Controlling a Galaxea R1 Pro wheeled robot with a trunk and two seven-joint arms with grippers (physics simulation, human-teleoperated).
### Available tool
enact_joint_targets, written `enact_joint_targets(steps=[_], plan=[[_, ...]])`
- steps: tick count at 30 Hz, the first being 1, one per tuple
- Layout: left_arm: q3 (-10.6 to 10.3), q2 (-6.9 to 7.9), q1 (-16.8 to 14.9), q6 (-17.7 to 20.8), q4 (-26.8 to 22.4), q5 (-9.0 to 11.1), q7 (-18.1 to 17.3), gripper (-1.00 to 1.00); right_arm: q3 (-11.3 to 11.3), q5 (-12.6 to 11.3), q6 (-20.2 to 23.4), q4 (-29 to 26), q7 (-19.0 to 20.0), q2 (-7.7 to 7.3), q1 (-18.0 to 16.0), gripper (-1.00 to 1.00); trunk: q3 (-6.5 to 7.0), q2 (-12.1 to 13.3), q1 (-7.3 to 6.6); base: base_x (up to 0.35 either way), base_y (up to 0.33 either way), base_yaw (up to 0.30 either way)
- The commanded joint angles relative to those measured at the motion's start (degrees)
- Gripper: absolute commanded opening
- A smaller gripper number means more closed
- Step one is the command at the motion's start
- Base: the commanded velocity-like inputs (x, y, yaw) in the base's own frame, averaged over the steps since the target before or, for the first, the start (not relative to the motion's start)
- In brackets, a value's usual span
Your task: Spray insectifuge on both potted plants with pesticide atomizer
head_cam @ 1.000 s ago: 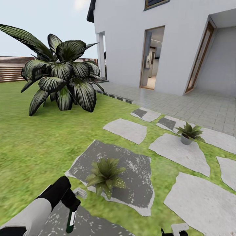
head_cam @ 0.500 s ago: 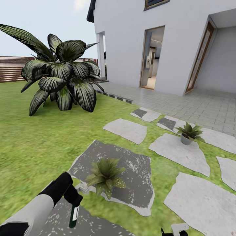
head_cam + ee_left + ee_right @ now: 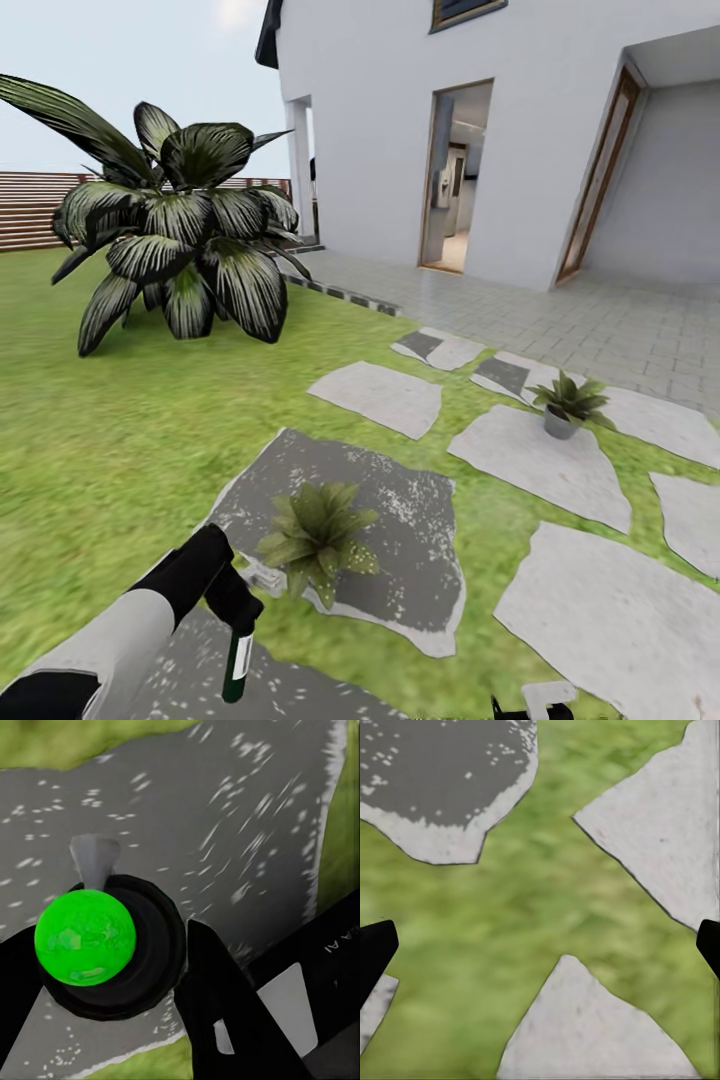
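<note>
Left gripper (image 3: 236, 612) risen toward near potted plant (image 3: 317, 533), jaws clamping pesticide atomizer (image 3: 238, 663), right jaws spread over lawn (image 3: 547, 915)

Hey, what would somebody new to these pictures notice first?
Probably the big striped-leaf plant on the lawn, upper left, before the white house. Then the left gripper at bottom left, holding the pesticide atomizer pointing down, beside the nearer potted plant on its dark stepping stone.

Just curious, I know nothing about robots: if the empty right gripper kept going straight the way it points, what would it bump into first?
Probably the lawn: the right wrist view looks down between the open fingertips at grass between pale stepping stones. Nothing else lies between.
</note>
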Motion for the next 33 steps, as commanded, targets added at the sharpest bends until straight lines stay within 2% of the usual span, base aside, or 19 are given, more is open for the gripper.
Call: enact_joint_targets(steps=[1, 2, 4, 7, 13, 21, 28, 33], plan=[[-0.25, 0.66, 0.2, 0.15, -0.17, -0.47, -2.18, -1.0, -0.34, 0.6, -0.19, 0.09, -0.21, 0.02, -0.06, 1.0, -0.05, -0.02, -0.01, 0.0, 0.0, -0.26], [-0.29, 1.34, 0.31, 0.1, -0.22, -0.5, -3.05, -1.0, -0.34, 0.61, -0.19, 0.09, -0.21, 0.02, -0.06, 1.0, -0.05, -0.02, -0.01, 0.0, 0.0, -0.267], [-0.3, 3.77, 0.46, 0.01, -0.38, -0.4, -4.32, -1.0, -0.34, 0.62, -0.19, 0.09, -0.21, 0.02, -0.06, 1.0, -0.05, -0.02, -0.01, 0.0, 0.0, -0.275], [-0.33, 5.13, 0.55, -0.04, -0.46, -0.51, -4.53, -1.0, -0.34, 0.62, -0.19, 0.09, -0.21, 0.02, -0.06, 1.0, -0.05, -0.02, -0.01, 0.0, 0.0, -0.278], [-0.52, 5.09, 0.6, 0.01, -0.53, -0.62, -4.13, -1.0, -0.34, 0.63, -0.2, 0.09, -0.21, 0.02, -0.06, 1.0, -0.05, -0.02, -0.01, -0.047, 0.027, -0.226], [-0.47, 4.68, 0.6, 0.01, -0.53, -0.62, -3.79, -1.0, -0.34, 0.63, -0.2, 0.09, -0.21, 0.02, -0.06, 1.0, -0.05, -0.02, -0.01, -0.16, 0.232, -0.01], [-0.34, 4.6, 0.6, 0.01, -0.6, -0.61, -3.76, -1.0, -0.34, 0.63, -0.18, 0.09, -0.21, 0.02, -0.06, 1.0, -0.05, -0.02, -0.01, -0.007, 0.036, -0.013], [-0.42, 4.66, 0.6, 0.06, -0.62, -0.68, -3.7, -1.0, -0.34, 0.63, -0.19, 0.11, -0.21, 0.02, -0.06, 1.0, -0.05, -0.02, -0.01, 0.0, 0.008, -0.262]])
